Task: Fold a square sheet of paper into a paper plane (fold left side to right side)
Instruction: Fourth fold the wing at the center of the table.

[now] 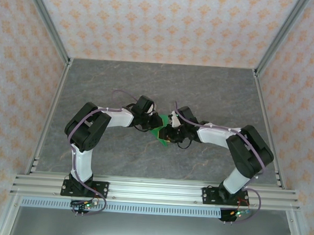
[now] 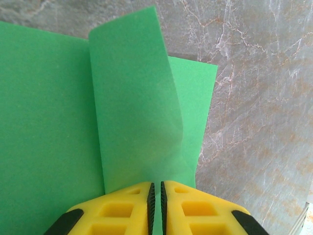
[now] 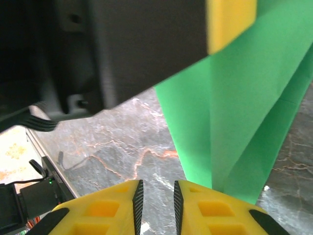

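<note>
The bright green sheet of paper [image 1: 159, 129] lies at the middle of the grey table, between the two wrists. In the left wrist view the sheet [image 2: 49, 122] spreads flat on the left, while one flap [image 2: 132, 107] stands up and curls over. My left gripper [image 2: 156, 188] is shut on the flap's near edge. Its place from above is [image 1: 152, 122]. My right gripper [image 3: 157, 183] is narrowly open over bare table, with nothing between its pads. Folded green layers [image 3: 244, 107] rise just to its right. From above, the right gripper [image 1: 169, 133] sits at the paper's right side.
The left wrist's black body [image 3: 137, 44] hangs close above the right gripper. Aluminium rails [image 1: 152, 191] run along the near edge and patterned walls close in the other sides. Bare marbled table [image 1: 159, 85] extends behind the arms.
</note>
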Robot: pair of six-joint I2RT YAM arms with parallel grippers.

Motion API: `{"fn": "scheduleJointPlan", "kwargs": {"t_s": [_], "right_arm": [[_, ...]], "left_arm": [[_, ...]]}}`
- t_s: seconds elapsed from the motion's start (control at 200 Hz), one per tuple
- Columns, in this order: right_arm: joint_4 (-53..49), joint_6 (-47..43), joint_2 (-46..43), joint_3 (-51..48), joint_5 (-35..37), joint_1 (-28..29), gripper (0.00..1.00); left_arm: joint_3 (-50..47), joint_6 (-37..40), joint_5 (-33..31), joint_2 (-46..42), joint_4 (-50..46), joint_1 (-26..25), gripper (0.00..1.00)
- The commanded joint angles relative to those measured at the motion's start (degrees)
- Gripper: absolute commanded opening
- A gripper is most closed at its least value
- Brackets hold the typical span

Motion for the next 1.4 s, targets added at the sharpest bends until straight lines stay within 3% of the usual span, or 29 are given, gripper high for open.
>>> {"fn": "scheduleJointPlan", "kwargs": {"t_s": [0.0,1.036,1.396], "right_arm": [[-0.03,0.16,1.17,-0.05,-0.26,0.11,0.26],[-13.93,-7.2,3.71,2.49,7.88,1.47,0.25],[-19.5,-9.25,3.81,0.56,6.72,1.68,0.15]], "left_arm": [[-2.06,0.36,-3.15,1.48,-3.99,-0.13,0.16],[-1.7,0.38,-3.24,1.79,-4.15,-0.13,0.16],[-1.34,0.39,-3.33,2.18,-4.36,-0.13,0.16]]}}
